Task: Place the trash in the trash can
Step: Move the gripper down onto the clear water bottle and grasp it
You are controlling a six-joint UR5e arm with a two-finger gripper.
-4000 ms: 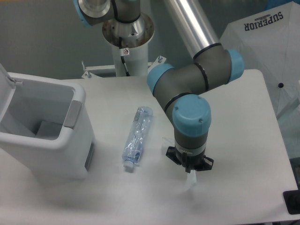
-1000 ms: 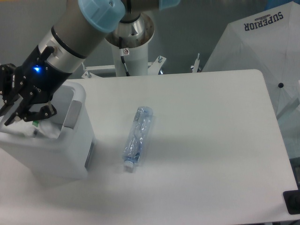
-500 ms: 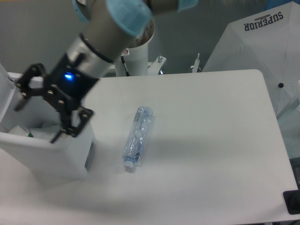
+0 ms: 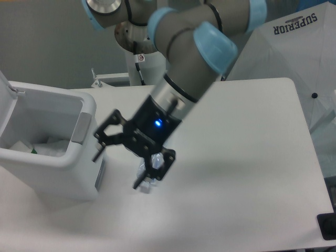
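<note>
The crushed clear bluish bottle (image 4: 145,185) lies on the white table (image 4: 247,157), mostly hidden behind my gripper; only its cap end shows. My gripper (image 4: 118,168) hangs over the bottle, jaws spread wide and empty. The white trash can (image 4: 59,176) stands at the left with its lid up and a grey tab (image 4: 80,127) on its rim. The crumpled white wrapper (image 4: 50,146) with green marks lies inside it.
The robot's base pedestal (image 4: 143,63) stands at the table's back edge. A white umbrella marked SUPERIOR (image 4: 294,47) leans at the right. A black object (image 4: 327,226) sits at the bottom right corner.
The gripper carried the wrapper from the table's front to the trash can and let it go inside. It has now swung right, open, to above the bottle.
</note>
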